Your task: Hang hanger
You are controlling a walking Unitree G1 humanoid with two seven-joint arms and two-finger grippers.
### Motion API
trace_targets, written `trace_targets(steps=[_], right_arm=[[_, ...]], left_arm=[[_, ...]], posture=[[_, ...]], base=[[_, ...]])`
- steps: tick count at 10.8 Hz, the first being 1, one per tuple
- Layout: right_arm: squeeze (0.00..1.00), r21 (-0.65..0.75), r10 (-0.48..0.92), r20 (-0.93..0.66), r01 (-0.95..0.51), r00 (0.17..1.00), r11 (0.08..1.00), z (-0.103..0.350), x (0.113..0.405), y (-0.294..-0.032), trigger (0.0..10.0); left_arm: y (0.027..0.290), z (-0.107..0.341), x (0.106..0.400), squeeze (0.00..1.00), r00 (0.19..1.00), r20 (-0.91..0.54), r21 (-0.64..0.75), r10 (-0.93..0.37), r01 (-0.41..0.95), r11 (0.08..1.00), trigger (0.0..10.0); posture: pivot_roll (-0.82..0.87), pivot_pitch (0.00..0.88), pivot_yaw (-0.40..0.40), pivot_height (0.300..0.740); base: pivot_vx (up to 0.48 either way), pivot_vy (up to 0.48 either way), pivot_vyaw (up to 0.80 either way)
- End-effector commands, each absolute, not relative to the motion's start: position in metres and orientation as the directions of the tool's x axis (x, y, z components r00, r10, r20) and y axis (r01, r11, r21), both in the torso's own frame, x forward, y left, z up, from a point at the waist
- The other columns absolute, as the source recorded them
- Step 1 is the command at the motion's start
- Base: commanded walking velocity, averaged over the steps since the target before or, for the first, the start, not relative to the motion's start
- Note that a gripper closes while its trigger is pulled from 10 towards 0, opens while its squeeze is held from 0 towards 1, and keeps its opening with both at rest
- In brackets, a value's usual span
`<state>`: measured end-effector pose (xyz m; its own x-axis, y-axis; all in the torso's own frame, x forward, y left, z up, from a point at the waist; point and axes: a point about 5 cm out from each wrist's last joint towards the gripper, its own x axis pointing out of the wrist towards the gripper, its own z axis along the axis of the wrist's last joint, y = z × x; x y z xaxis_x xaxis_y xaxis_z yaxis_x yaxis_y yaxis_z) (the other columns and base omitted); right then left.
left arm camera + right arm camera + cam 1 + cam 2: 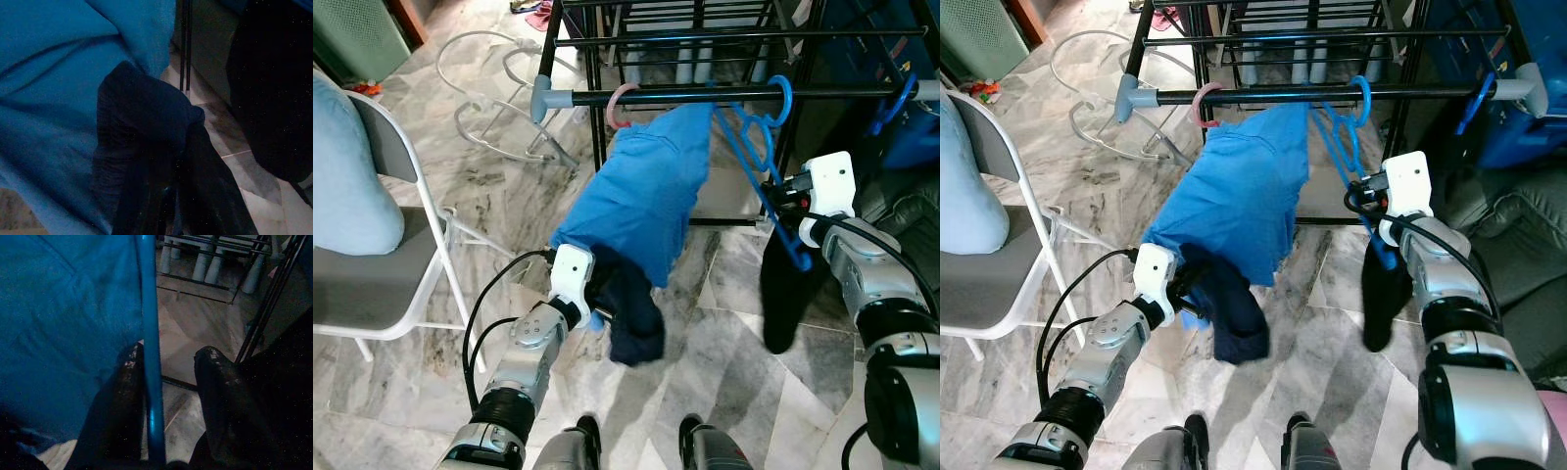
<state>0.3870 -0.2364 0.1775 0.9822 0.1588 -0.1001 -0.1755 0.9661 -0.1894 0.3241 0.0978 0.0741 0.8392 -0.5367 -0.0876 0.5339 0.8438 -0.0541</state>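
Blue hanger (756,147) already has its hook over the black rail (705,96) of the clothes rack, near the rail's right part; its body slants down and toward the robot's right, long axis running diagonally from hook to the low end by the right gripper (168,382). In the right wrist view the hanger's blue bar runs lengthwise between the two black fingers (222,396), hugging one finger with a gap to the other, so the jaws look parted and not pinching, though the view is dark and I'd hedge on that. Right arm is clearly the nearer one to the hanger; any release or nudge is its job. Just left of the hanger a blue shirt (651,191) drapes from the same rail, next to a pink hook (619,103). The left gripper (597,294) sits low at the shirt's hem, buried in a dark navy cloth (631,313); whether its fingers are clamped cannot be told. A white folding chair (406,245) stands well apart on the left, on marble floor (734,323).
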Motion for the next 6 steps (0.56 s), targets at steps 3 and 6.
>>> trace_targets(steps=[3, 6], right_arm=[[0.0, -0.223, 0.156, -0.094, -0.173, 0.983, 0.959, 0.185, 0.39, -0.238, 1.1], [0.0, -0.273, 0.144, -0.092, -0.164, 0.985, 0.948, 0.192, 0.394, -0.239, 1.3]], left_arm=[[0.102, 0.071, 0.324, 0.0, 0.844, -0.109, -0.035, -0.524, 0.524, 0.851, 10.0], [0.1, 0.07, 0.323, 0.0, 0.845, -0.115, -0.031, -0.523, 0.523, 0.852, 10.0]], posture=[[-0.06, 0.246, 0.089, 0.74], [-0.06, 0.24, 0.086, 0.74]], base=[[0.0, 0.0, 0.0], [0.0, 0.0, 0.0]])
